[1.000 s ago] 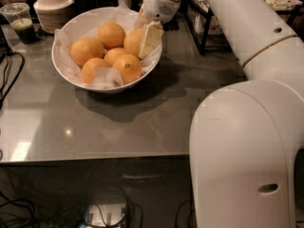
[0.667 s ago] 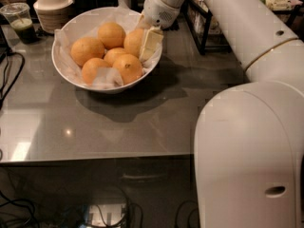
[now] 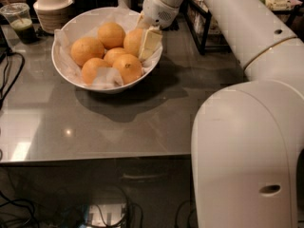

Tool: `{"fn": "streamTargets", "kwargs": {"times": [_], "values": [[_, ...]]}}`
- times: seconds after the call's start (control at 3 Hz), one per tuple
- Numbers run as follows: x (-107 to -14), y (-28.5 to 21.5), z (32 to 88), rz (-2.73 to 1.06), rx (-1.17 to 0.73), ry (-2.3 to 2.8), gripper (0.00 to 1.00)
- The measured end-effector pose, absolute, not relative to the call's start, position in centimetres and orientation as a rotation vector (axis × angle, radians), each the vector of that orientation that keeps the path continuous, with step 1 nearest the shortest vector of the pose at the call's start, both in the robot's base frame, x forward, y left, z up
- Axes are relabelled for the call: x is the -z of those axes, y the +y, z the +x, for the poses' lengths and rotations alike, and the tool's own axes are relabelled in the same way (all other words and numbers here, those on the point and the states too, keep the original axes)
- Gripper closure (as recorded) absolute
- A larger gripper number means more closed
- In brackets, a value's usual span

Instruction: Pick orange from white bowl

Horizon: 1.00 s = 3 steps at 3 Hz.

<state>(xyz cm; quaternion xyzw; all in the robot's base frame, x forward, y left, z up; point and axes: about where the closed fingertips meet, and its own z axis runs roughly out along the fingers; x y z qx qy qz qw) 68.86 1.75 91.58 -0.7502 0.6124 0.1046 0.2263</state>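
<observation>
A grey, glossy table (image 3: pixel 95 127) fills most of the view, with dark clutter along its far edge. The oranges (image 3: pixel 111 34) lie heaped in the white bowl (image 3: pixel 64 77), which stands on the far part of the table. Crinkled paper (image 3: pixel 107 77) lines the bowl and pokes up between the fruit, probably to cushion it.

The orange (image 3: pixel 133 41) at the right of the heap, as the view shows it, sits near the rim and looks like the target. It is the outermost one, so it can be reached without ploughing through the rest. The gripper (image 3: pixel 148 42) is down inside the bowl at that rim, its pale tip touching the orange's outer side, wedged between fruit and wall. Only that side shows, and though the gripper looks about half open, I cannot tell whether it is still closing or already clamped on the orange. The orange rests among its neighbours, so I judge the task to be at the grasping step, with the lift yet to be done.

The arm (image 3: pixel 237 23) comes in from the right and above, a steep approach that clears the rim. The heap is loose, so a lift may roll the neighbours, and a sideways pull could drag the bowl.

Farther out, beige bowls (image 3: pixel 51 6) are stacked behind the white bowl, a cup (image 3: pixel 19 23) of green drink stands to their left, and cables (image 3: pixel 7 75) trail over the table's left edge, all well apart from the gripper.
</observation>
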Motion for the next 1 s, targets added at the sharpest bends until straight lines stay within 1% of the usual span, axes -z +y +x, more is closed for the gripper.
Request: {"fn": "streamTargets", "kwargs": {"times": [0.67, 1.0], "values": [[-91.5, 2.0, 69.0, -2.068, -0.29, 1.678, 0.99], [-92.8, 1.6, 68.2, -1.999, -0.309, 1.602, 1.0]]}}
